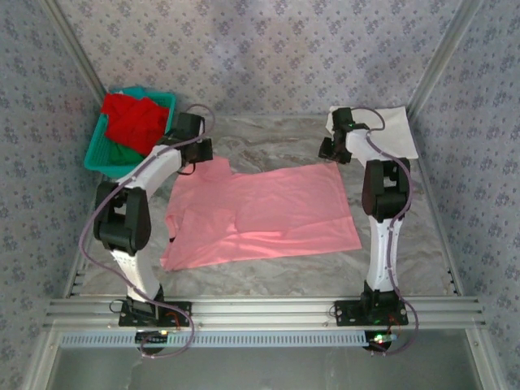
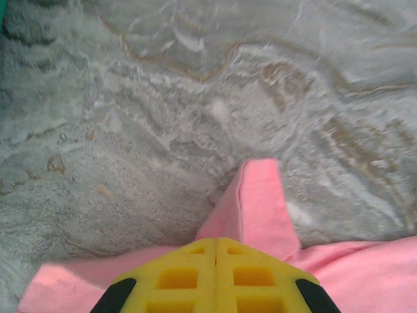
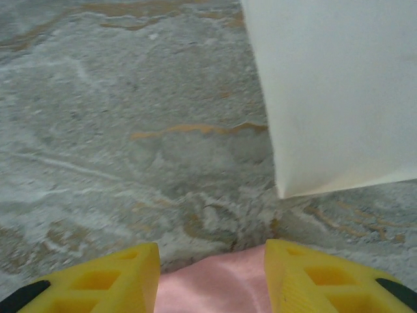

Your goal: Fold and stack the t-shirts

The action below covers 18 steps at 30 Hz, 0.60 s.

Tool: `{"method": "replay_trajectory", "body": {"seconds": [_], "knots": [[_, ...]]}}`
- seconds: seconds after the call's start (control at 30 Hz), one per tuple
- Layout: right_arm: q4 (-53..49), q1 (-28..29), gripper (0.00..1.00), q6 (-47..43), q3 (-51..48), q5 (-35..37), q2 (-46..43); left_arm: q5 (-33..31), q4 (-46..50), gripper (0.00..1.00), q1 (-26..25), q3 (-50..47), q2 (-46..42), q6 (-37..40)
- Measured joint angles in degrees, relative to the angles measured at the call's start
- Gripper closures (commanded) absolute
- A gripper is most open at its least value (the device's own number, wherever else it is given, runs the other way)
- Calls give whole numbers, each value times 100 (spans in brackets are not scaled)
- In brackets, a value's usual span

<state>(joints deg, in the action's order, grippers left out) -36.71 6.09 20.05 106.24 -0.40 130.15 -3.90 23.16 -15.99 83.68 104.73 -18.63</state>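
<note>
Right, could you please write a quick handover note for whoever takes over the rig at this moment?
Left claw: shut on a pinch of the pink shirt at its far left corner.
Right claw: open, astride the pink shirt's far right corner, not gripping.
Pink shirt: laid mid-table, near side folded in.
White shirt: looks folded, far right.
Red shirt and green shirt: in the basket, far left.
Done: white. Left: fold pink, stack it, then red and green.
</note>
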Motion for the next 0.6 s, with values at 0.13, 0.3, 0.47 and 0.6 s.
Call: {"method": "replay_trajectory", "body": {"seconds": [0.13, 0.3, 0.47, 0.6], "knots": [[-291, 0, 52, -2, 249, 332, 192, -2, -181, 100, -4, -243, -363, 24], [-468, 4, 54, -4, 330, 457, 315, -44, -256, 100, -4, -479, -496, 61], [-595, 4, 72, -26, 481, 470, 446, -76, -264, 100, -4, -542, -498, 70], [-658, -9, 89, -44, 612, 518, 520, -170, -313, 100, -4, -542, -496, 157]]}}
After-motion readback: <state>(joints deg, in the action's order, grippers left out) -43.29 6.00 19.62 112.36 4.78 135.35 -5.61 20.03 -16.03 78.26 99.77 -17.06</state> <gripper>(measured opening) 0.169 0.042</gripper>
